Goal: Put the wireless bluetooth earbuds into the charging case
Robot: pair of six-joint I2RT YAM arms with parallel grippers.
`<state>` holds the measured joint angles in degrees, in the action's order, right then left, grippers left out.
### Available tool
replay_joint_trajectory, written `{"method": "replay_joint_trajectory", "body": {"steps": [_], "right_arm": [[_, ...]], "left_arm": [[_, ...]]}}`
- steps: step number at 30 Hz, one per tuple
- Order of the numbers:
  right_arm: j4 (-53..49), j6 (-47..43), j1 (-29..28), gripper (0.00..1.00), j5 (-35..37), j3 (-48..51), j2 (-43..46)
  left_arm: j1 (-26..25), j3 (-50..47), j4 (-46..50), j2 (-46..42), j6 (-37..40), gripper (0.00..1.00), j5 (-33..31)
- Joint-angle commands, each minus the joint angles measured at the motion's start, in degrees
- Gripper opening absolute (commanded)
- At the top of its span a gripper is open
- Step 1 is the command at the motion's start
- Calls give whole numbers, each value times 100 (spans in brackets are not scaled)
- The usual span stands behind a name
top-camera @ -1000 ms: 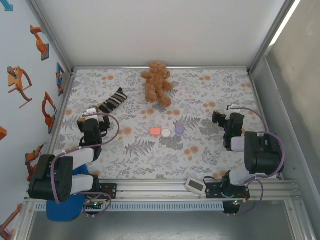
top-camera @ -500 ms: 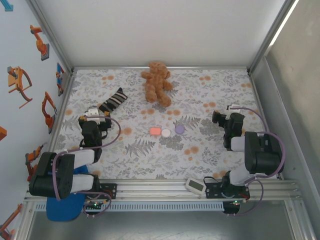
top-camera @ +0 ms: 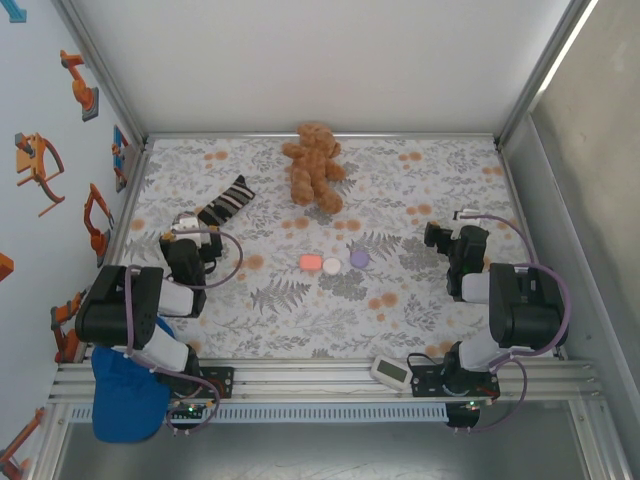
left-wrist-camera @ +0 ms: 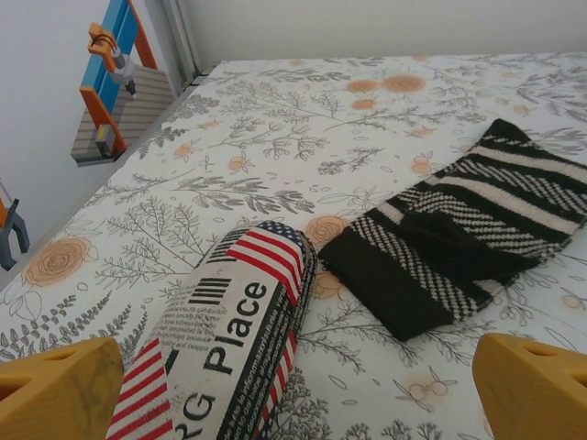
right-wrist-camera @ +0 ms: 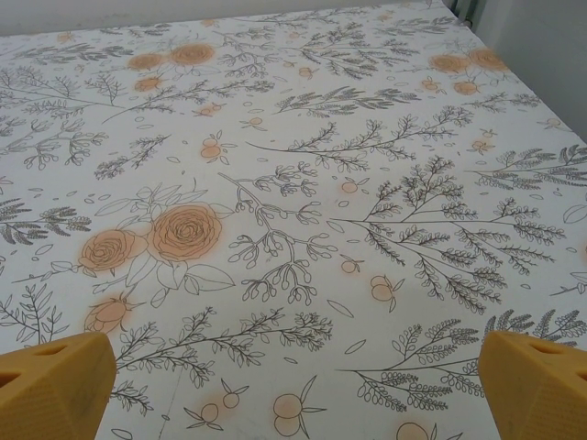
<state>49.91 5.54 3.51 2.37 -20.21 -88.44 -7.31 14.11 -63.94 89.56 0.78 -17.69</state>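
Yellow pads (right-wrist-camera: 53, 378) sit at the bottom corners of my right wrist view, so the right gripper (right-wrist-camera: 293, 390) is spread wide with nothing between its jaws, facing the flower-printed mat (right-wrist-camera: 303, 183). The left gripper (left-wrist-camera: 293, 399) is likewise released. A soft pouch printed with a stars-and-stripes flag (left-wrist-camera: 229, 339) lies on the mat in the gap ahead of it, unclamped. A black-and-white striped sock (left-wrist-camera: 459, 234) lies just beside that. Neither is my business.

What I want is mid-mat, between the two arms: a short row of small rounded plastic things, a salmon-pink piece (top-camera: 311, 262), a white piece (top-camera: 332, 265) and a lilac piece (top-camera: 360, 258), close together. From overhead they are too small for me to tell which are wireless bluetooth earbuds and which a charging case. A brown teddy bear (top-camera: 315, 165) lies well beyond them.

I judge the step in hand to be the approach. To do it well I would first swing a wrist camera onto that row and sort buds from case. Then I would come down from straight above with the jaws narrowed, since a wide sweep could scatter such light pieces. I'd use the right arm, whose path looks free.
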Motion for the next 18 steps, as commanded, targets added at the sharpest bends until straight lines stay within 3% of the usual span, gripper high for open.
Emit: {"method": "replay_joint_trajectory", "body": {"steps": [1,5,18], "right_arm": [[71,17,-25,100,70,-158,11],[67,16,-26,100,79,-156,10],[62,4,-38,100,90,-156,11]], "left_arm": [[151,576,985,-157,-156,96,272],[664,876,1579,-168,-473,96,1169],[555,892,1534,-129,-379,96,970]]}}
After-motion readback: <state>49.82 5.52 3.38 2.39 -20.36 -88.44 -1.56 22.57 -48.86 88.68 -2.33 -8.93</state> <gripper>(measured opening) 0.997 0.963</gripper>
